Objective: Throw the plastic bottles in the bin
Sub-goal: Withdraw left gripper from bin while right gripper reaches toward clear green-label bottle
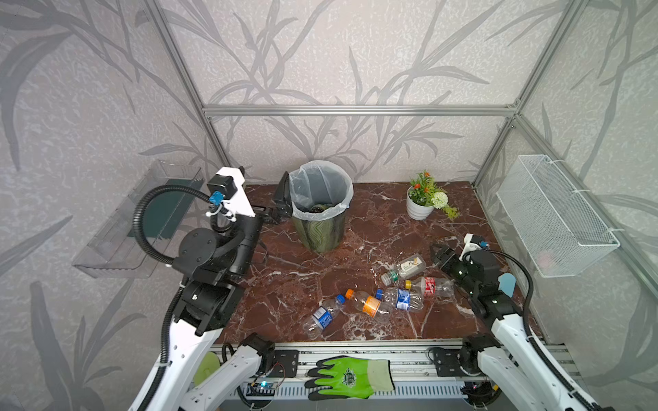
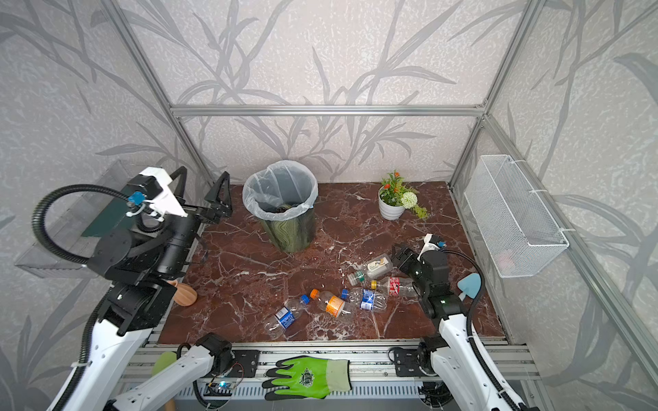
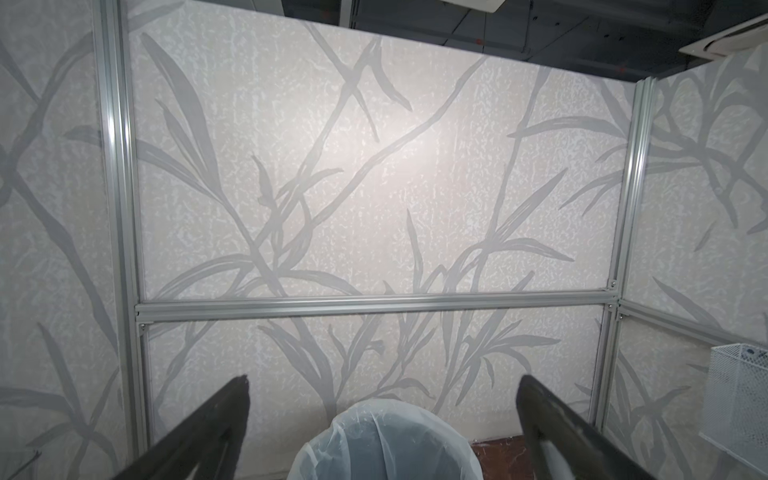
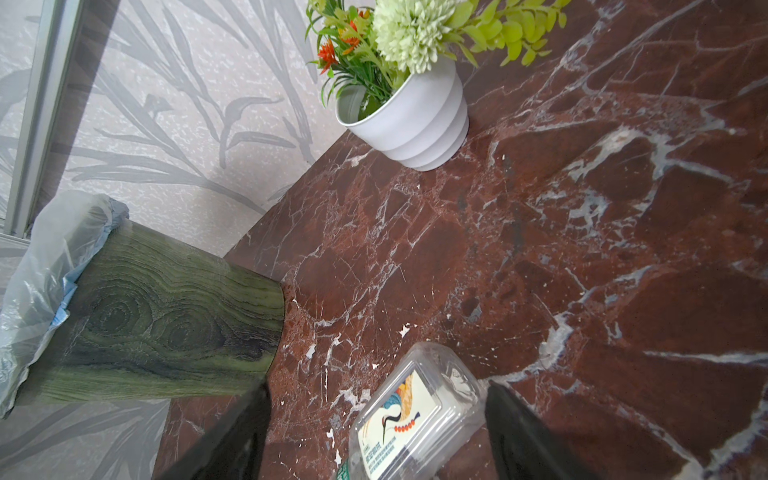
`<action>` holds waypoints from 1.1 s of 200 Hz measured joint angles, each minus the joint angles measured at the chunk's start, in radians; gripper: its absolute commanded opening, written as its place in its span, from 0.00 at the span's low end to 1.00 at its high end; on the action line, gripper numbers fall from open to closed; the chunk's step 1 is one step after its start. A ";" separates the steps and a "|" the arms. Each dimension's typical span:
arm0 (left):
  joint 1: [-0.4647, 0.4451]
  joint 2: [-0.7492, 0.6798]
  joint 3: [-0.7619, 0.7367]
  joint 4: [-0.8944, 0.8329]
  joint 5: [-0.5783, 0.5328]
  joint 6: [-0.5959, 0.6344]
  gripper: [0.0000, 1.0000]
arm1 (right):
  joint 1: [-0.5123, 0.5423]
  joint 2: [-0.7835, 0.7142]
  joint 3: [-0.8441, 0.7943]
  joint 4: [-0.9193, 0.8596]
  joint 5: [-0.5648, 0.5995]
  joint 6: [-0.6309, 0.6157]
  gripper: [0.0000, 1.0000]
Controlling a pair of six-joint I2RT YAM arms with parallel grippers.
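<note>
Several plastic bottles lie in a loose row on the red marble table (image 1: 285, 256). They are a square clear one with a white label (image 1: 406, 267) (image 4: 409, 411), a red-labelled one (image 1: 431, 286), a blue-labelled one (image 1: 403, 299), an orange-labelled one (image 1: 371, 304) and another blue-labelled one (image 1: 323, 316). The bin (image 1: 320, 229) (image 2: 290, 231) stands at the back with its white liner; something dark lies inside. My left gripper (image 1: 281, 201) (image 3: 383, 380) is open and empty beside the bin's rim. My right gripper (image 1: 436, 253) (image 4: 378, 388) is open, its jaws straddling the base end of the square bottle.
A white flower pot (image 1: 420, 210) stands at the back right. A wire mesh basket (image 1: 555, 220) hangs on the right wall and a clear shelf (image 1: 139, 227) on the left wall. A green glove (image 1: 350, 377) lies on the front rail. A tan object (image 2: 185, 295) sits by the left arm.
</note>
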 measured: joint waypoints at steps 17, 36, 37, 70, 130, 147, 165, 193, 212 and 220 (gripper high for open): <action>0.000 -0.002 -0.056 -0.043 -0.032 -0.026 0.99 | 0.010 0.026 0.021 -0.015 -0.004 0.014 0.80; 0.000 -0.006 -0.126 -0.094 -0.071 -0.064 0.99 | 0.040 0.068 0.045 -0.024 -0.003 0.026 0.79; 0.000 -0.008 -0.131 -0.098 -0.072 -0.068 0.99 | 0.045 0.072 0.048 -0.026 -0.002 0.027 0.79; 0.000 -0.079 -0.254 -0.164 -0.124 -0.138 0.99 | 0.146 0.202 0.122 -0.080 0.029 0.049 0.80; 0.000 -0.205 -0.359 -0.266 -0.229 -0.215 0.99 | 0.293 0.354 0.220 -0.199 0.090 0.112 0.86; 0.000 -0.230 -0.380 -0.279 -0.249 -0.225 0.99 | 0.305 0.367 0.220 -0.222 0.095 0.130 0.88; 0.000 -0.237 -0.398 -0.284 -0.260 -0.232 0.99 | 0.311 0.383 0.220 -0.237 0.102 0.149 0.91; 0.000 -0.237 -0.422 -0.292 -0.272 -0.242 0.99 | 0.318 0.432 0.223 -0.240 0.103 0.161 0.93; 0.000 -0.235 -0.425 -0.300 -0.276 -0.244 0.99 | 0.327 0.488 0.236 -0.237 0.102 0.167 0.94; 0.000 -0.235 -0.425 -0.303 -0.277 -0.244 0.99 | 0.330 0.513 0.246 -0.236 0.102 0.167 0.94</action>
